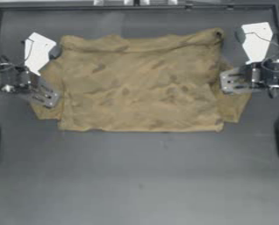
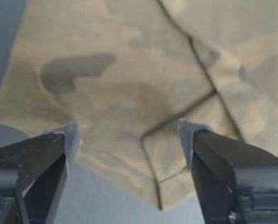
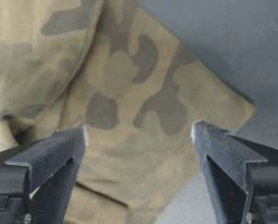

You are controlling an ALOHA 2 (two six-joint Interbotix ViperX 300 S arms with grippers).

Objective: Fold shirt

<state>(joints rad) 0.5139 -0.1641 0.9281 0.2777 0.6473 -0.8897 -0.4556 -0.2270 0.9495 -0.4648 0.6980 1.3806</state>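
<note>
Dark table; shirt sleeves between both grippers' spread fingers.

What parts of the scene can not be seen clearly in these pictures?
- Top view: the left gripper and right gripper cover parts of the shirt sleeves.
- Left wrist view: whether the open jaws touch the cloth.
- Right wrist view: the sleeve hem is partly behind the open jaws.
- All views: the collar cannot be made out.
</note>
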